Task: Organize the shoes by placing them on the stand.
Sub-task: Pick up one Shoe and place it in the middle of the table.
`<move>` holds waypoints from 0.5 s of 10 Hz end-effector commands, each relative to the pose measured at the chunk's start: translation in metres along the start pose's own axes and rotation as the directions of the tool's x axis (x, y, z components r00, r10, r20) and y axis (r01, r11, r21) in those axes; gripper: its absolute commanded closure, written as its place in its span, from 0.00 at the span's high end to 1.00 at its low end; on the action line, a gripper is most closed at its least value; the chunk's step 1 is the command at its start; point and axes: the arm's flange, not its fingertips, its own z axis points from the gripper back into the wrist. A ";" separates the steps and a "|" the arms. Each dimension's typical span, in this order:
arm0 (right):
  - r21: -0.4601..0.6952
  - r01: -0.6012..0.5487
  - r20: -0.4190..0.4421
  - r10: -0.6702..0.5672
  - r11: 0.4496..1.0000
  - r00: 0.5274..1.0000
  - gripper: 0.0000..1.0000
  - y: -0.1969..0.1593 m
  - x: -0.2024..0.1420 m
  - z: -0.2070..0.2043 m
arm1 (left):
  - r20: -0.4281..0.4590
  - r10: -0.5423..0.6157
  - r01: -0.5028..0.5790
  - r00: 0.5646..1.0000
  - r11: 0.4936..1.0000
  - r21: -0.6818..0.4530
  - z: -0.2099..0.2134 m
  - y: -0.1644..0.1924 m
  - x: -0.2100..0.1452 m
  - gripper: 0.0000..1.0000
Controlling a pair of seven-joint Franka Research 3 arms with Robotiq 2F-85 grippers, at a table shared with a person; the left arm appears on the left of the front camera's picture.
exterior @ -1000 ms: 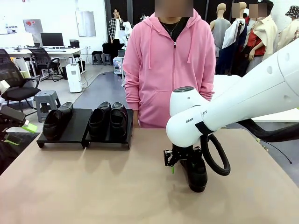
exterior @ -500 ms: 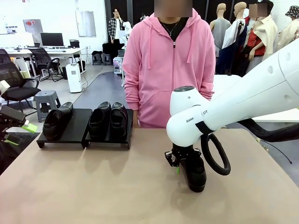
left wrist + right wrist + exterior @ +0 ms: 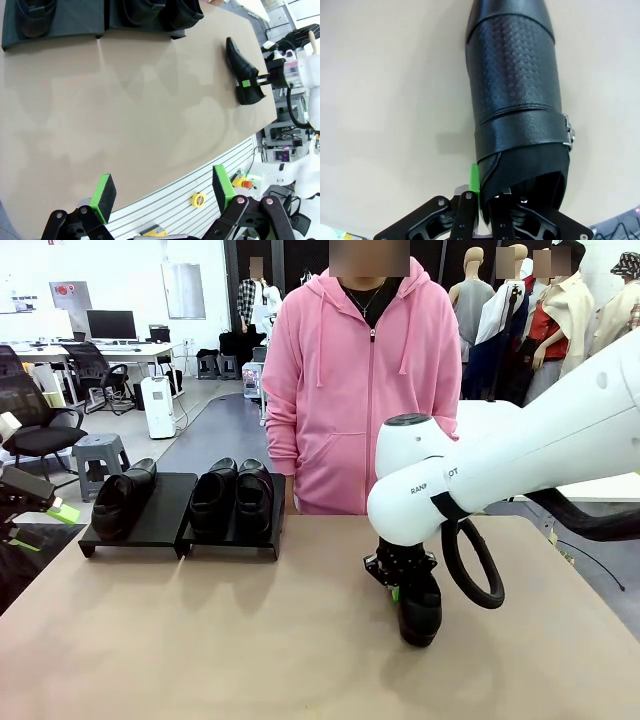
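The right gripper (image 3: 400, 583) stands low over the tabletop (image 3: 200, 640) at the lower centre-right of the front view, its jaws pinched together on the side wall of the loose dress shoe (image 3: 419, 610) at the heel end; in the right wrist view one green pad (image 3: 474, 178) lies against the outside of the collar while the other finger sits inside the opening, so the grip is on thin leather and not around the whole shoe; the shoe's sole looks to be just starting to lift off the table, toe pointing away from the wrist, a buckled strap (image 3: 520, 132) across the instep.

The stand (image 3: 165, 520) sits at the left of the front view near the far edge; its left tray carries one shoe (image 3: 122, 498) on its left half with a bare space beside it, and its right tray carries a pair (image 3: 232, 495) side by side, so three of four are placed and the open spot is the right half of the left tray.

The left gripper (image 3: 163, 192) hangs over the near table edge with its jaws wide apart and nothing between them.

To do this step well, I would judge: lift straight up first, slowly, since a pinch on one wall lets the toe sag and swing; clear the tray lip with margin; carry across to the open slot, turn the shoe to match its neighbours, set the sole down flat before releasing; keep clear of the person in the pink hoodie (image 3: 360, 380) standing behind the table.
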 end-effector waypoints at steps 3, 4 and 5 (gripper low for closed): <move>-0.059 0.046 0.037 -0.044 0.997 0.998 0.00 -0.031 -0.071 0.105 | -0.005 -0.015 0.015 1.000 1.000 0.003 0.002 0.002 -0.002 1.00; -0.068 0.059 0.047 -0.056 0.996 0.997 0.00 -0.032 -0.105 0.124 | -0.005 -0.015 0.015 1.000 1.000 0.003 0.002 0.002 -0.002 1.00; -0.079 0.036 0.039 -0.033 0.996 0.999 0.00 -0.033 -0.135 0.129 | -0.005 -0.015 0.015 1.000 1.000 0.003 0.002 0.002 -0.002 1.00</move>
